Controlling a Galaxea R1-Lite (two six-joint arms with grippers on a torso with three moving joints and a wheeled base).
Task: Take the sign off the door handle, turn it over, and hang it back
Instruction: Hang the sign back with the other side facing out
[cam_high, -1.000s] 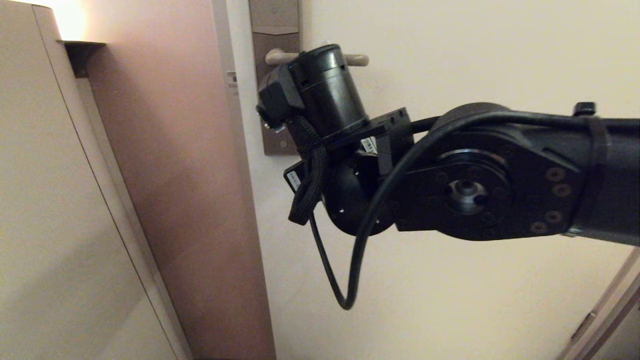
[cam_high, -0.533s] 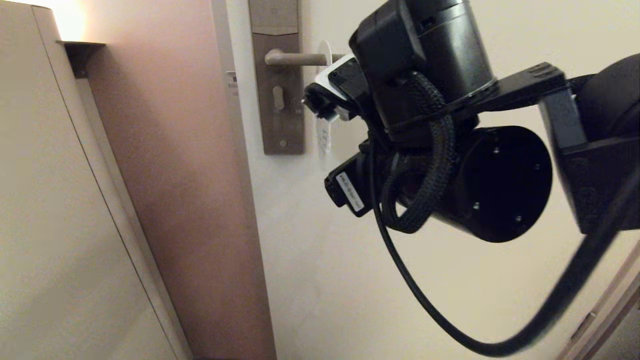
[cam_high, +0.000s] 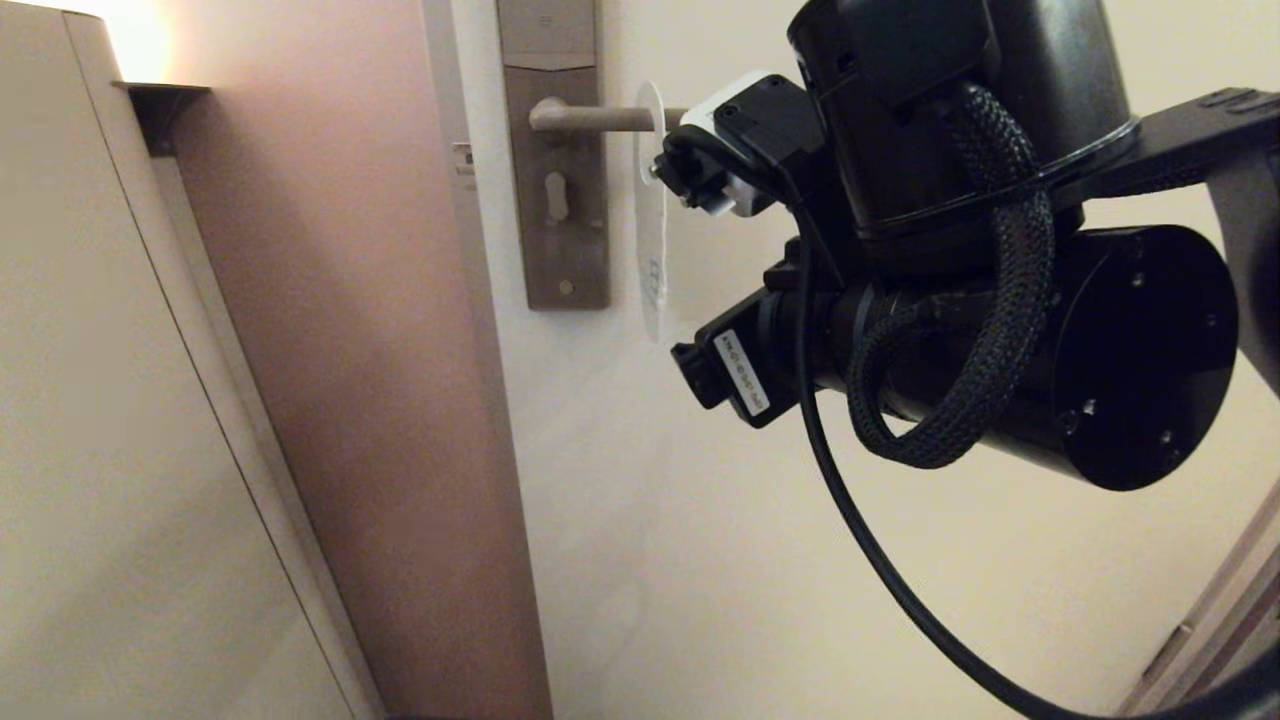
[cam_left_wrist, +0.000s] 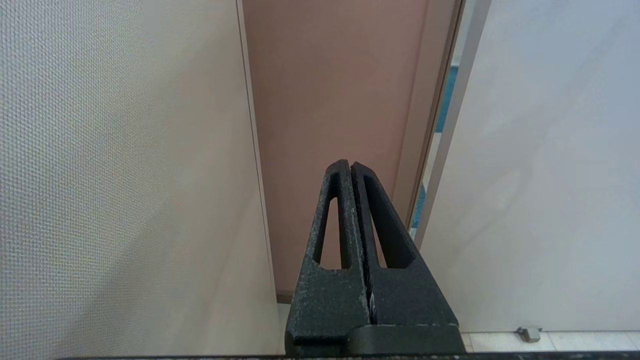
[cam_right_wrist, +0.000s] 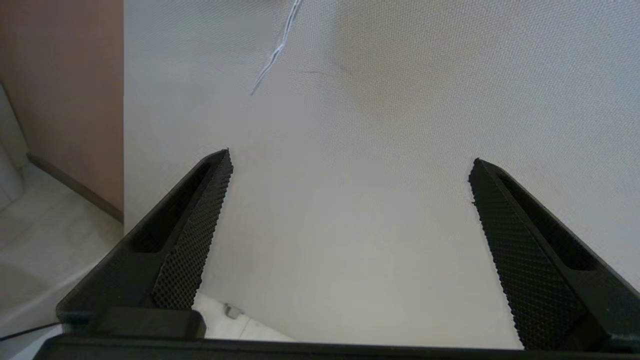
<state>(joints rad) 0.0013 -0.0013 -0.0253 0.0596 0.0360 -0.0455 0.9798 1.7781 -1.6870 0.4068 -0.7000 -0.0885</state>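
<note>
- The sign (cam_high: 651, 215) hangs edge-on from the door handle (cam_high: 590, 117); its facing side is hard to tell.
- Right gripper (cam_right_wrist: 350, 165), at the sign's 3 o'clock, gapes wide, empty.
- Left gripper (cam_left_wrist: 350, 167) parked, fingers pressed together, empty.

Legible text: none. Sign (cam_high: 652, 230), edge-on, print unreadable; white sticker (cam_high: 742, 373) on right arm, characters too small to read.

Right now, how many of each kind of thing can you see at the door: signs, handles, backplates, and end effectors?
Signs: 1, the sign hanging edge-on from the handle
Door handles: 1, the door handle
Backplates: 1, the backplate
End effectors: 2, the right end effector open with nothing between its fingers, the left end effector shut and parked low
Total: 5
</note>
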